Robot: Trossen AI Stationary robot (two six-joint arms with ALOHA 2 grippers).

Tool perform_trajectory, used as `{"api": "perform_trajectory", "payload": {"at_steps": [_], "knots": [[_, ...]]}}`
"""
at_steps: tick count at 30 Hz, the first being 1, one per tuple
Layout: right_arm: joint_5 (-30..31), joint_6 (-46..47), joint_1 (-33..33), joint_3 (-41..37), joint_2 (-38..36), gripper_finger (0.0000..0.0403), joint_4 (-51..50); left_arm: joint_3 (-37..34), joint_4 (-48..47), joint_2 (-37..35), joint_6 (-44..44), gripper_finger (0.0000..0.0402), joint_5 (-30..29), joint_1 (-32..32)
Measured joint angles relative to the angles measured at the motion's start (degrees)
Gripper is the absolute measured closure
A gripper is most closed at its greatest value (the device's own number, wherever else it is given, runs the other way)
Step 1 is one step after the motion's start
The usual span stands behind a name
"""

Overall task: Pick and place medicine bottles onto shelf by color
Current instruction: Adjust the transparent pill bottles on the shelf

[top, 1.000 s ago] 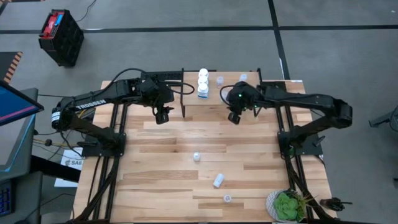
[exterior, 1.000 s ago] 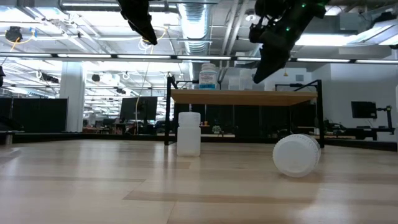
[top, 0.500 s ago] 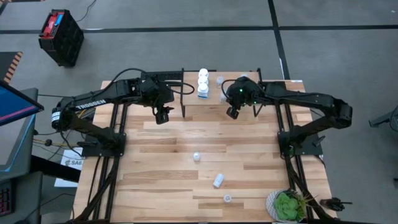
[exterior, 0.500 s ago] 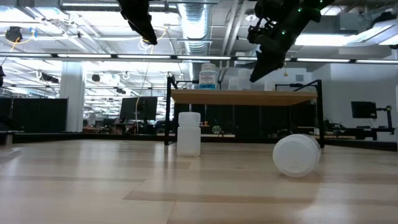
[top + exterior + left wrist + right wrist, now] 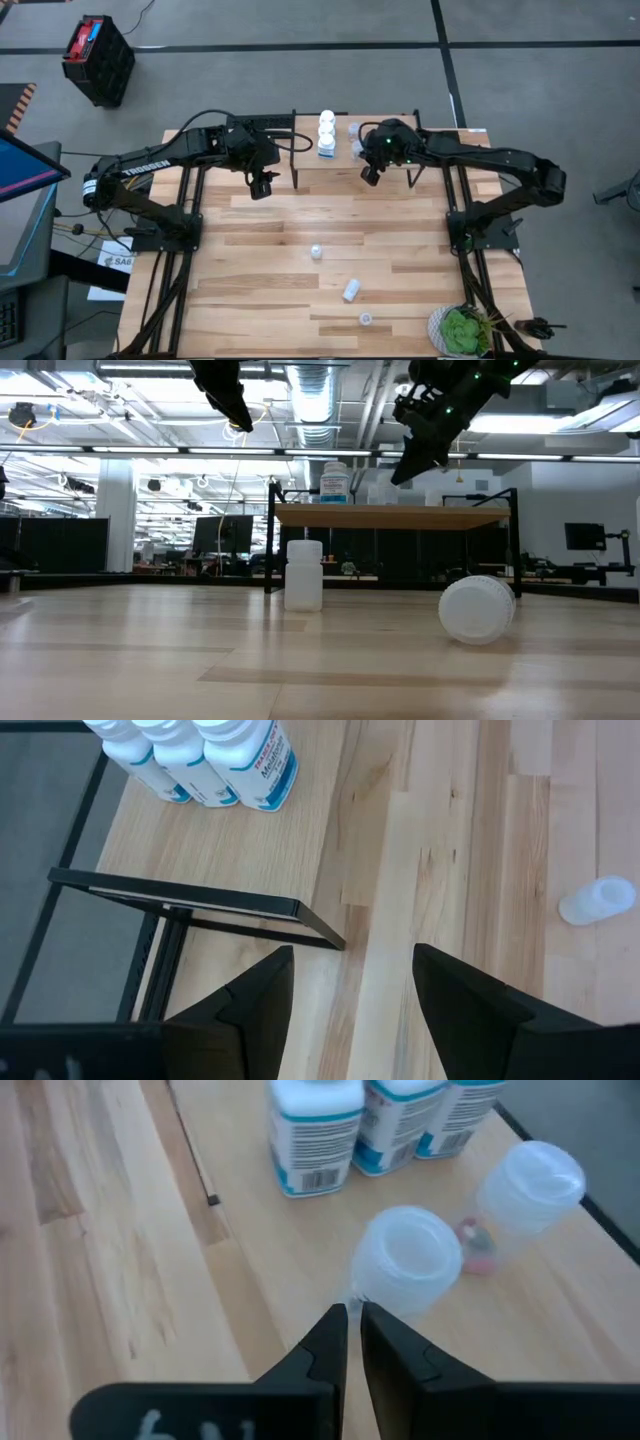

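High view, from left to right: the left gripper (image 5: 261, 187) waits with its fingers spread, holding nothing, beside the left end of the shelf (image 5: 345, 162). On the shelf three white bottles (image 5: 327, 134) stand in a row, and next to them two translucent bottles (image 5: 408, 1260) are placed. The right gripper (image 5: 369, 177) has moved straight back toward the shelf in the last second, and its fingers have come almost together, empty. I judge one placing finished; three bottles (image 5: 350, 290) remain on the table.
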Motion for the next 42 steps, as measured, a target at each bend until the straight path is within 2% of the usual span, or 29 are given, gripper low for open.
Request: {"api": "perform_trajectory", "payload": {"at_steps": [14,27,36,42], "knots": [[0.49,-1.05,-0.93,2.25,5.39,0.0347,0.76,0.00,0.16,0.00,0.00,0.0207,0.20,0.00],[2.24,-3.06,-1.62,2.93,4.87,0.0347,1.99,0.00,0.15,0.00,-0.44,0.0207,0.18,0.00],[2.45,-2.88,-0.68,2.89,4.31,0.0347,-2.31,0.00,0.13,0.00,-0.68,0.0207,0.20,0.00],[5.28,-2.85,-1.39,2.91,4.32,0.0347,-2.18,0.00,0.13,0.00,-0.68,0.0207,0.20,0.00]]}}
